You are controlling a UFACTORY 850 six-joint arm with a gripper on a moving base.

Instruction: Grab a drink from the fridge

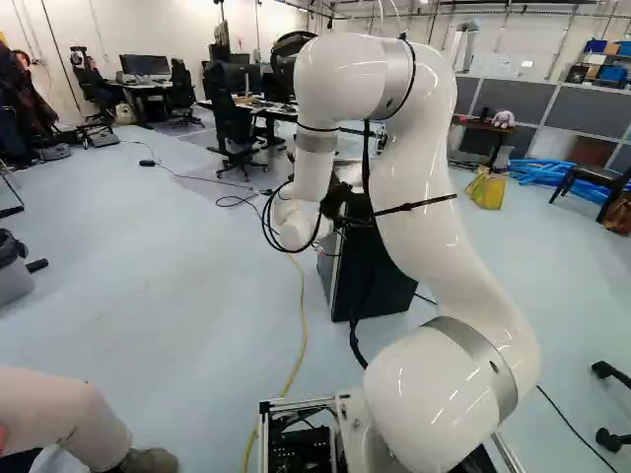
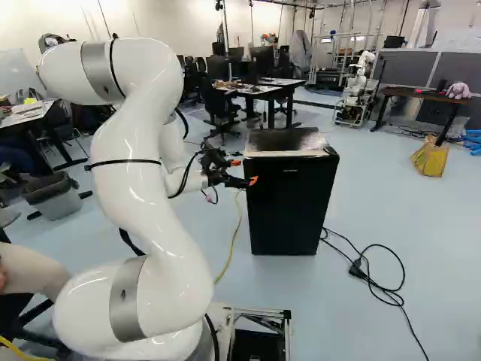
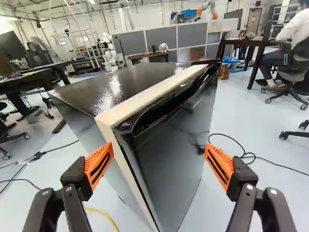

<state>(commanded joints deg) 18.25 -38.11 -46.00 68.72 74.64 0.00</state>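
Here, the black gripper (image 2: 245, 171) with ribbed orange pads (image 3: 99, 166) is released, its 2 fingers spread wide, a corner of the glossy black, box-shaped fridge (image 2: 291, 207) between them. The fridge stands on the pale blue floor (image 2: 391, 203), near a coiled black cable (image 2: 387, 289).

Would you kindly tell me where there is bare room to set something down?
In the wrist view, the middle of the fridge top looks bare. Floor stretches between the grey bin and yellow cable. It is crowded at the fridge's near door edge, where the open end effector stands, and where black cable coils.
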